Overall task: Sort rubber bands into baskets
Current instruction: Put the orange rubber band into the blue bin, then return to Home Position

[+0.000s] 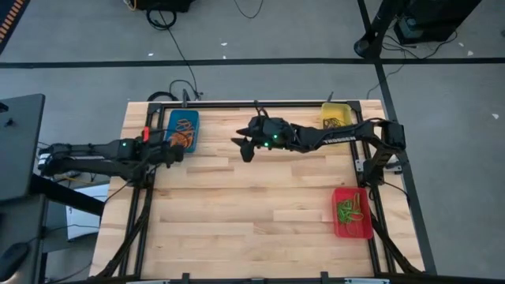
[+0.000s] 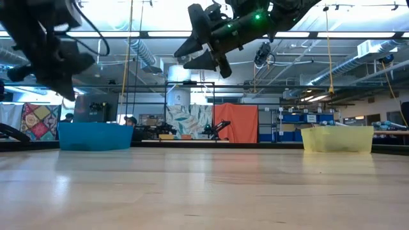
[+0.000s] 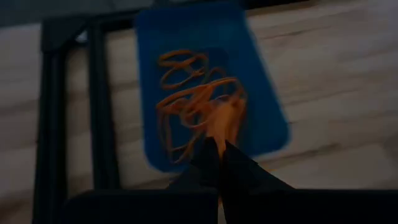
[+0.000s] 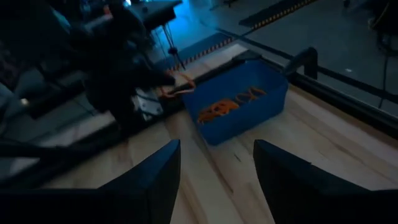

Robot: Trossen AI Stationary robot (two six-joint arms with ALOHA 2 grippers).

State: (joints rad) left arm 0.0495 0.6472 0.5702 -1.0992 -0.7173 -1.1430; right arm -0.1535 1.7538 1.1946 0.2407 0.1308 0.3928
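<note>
The blue basket stands at the table's far left with several orange rubber bands lying in it. My left gripper hovers over the basket's near edge, shut on one orange rubber band. My right gripper hangs open and empty above the table's far middle, its fingers pointing toward the blue basket. The yellow basket at the far right holds yellow bands. The red basket at the right edge holds green bands. My left gripper pinches one end of an orange rubber band between its two shut fingertips. The fingers slant down from the table's left side. The band sticks out past the tips, lifted clear, over the blue basket's near part.
A black frame rail runs along the table's far edge and down both sides. In the low view the blue basket and yellow basket stand on the far part of the bare wood. Black cables lie beyond the table.
</note>
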